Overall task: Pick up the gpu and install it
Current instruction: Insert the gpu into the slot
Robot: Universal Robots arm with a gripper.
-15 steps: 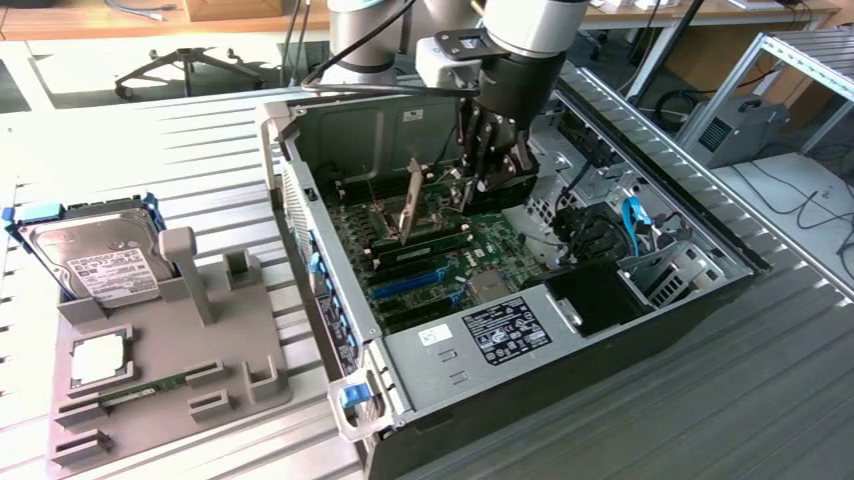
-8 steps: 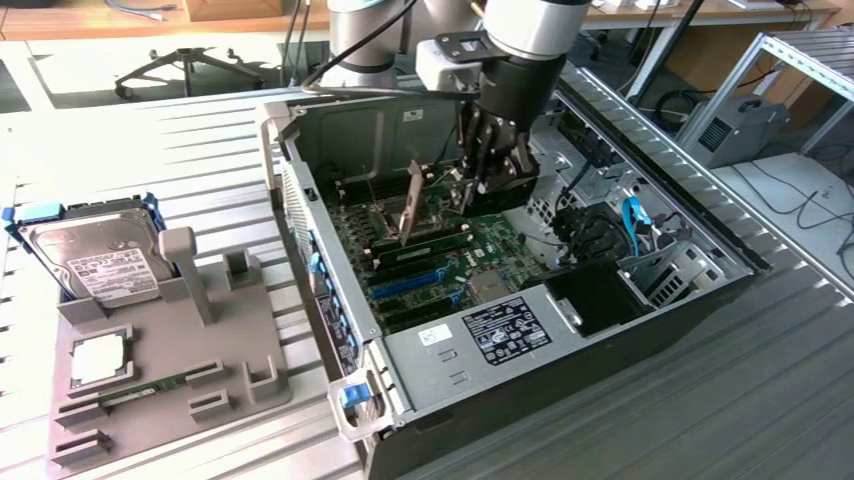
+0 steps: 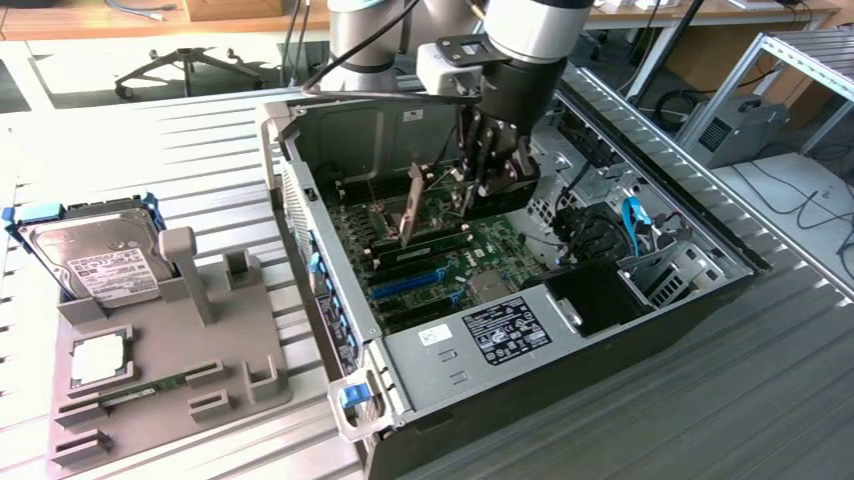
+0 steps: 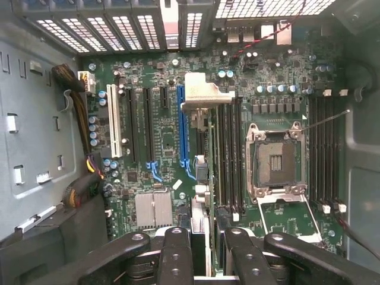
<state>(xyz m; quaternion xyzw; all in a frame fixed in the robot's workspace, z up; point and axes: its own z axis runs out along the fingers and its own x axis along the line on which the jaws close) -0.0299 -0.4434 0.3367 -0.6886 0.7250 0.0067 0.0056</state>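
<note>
My gripper (image 3: pixel 487 190) reaches down into the open computer case (image 3: pixel 300 200) and is shut on the gpu (image 3: pixel 510 196), which hangs just above the green motherboard (image 3: pixel 494 245). The wrist view looks along the gpu (image 4: pixel 202 178) edge-on. It runs from between my black fingers (image 4: pixel 178 255) out to its silver end bracket (image 4: pixel 202 95). The card lies alongside a long blue slot (image 4: pixel 180 124), close above the board. I cannot tell whether it touches the slot.
A grey fixture (image 3: pixel 214 350) at the exterior view's left holds a silver hard drive (image 3: pixel 100 265). Inside the case are an open processor socket (image 4: pixel 276 160), black memory slots (image 4: pixel 228 154), cable bundles (image 4: pixel 77 119) and a blue cable (image 3: pixel 630 215). The case walls close in around my gripper.
</note>
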